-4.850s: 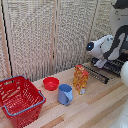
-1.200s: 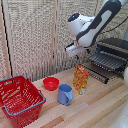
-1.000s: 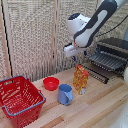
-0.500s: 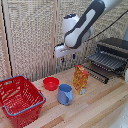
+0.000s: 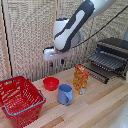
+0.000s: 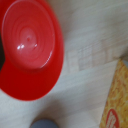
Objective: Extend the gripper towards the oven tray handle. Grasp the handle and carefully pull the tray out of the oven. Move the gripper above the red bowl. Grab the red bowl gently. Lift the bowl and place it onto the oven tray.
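The red bowl (image 5: 51, 83) sits on the wooden table between the red mesh basket and the blue mug. It fills much of the wrist view (image 6: 29, 47), seen from above. My gripper (image 5: 56, 62) hangs in the air above and a little to the exterior view's right of the bowl; its fingers are small and blurred, and nothing is between them. The oven (image 5: 111, 56) stands at the exterior view's right with its tray (image 5: 107, 61) pulled out at the front. The tray handle is too small to make out.
A large red mesh basket (image 5: 19, 98) stands at the exterior view's left. A blue mug (image 5: 65, 94) is just right of the bowl. An orange snack box (image 5: 80, 79) stands upright between mug and oven; it also shows in the wrist view (image 6: 116, 97).
The arm has swung from the oven toward the exterior view's left and now hangs over the bowl. The tray stays pulled out.
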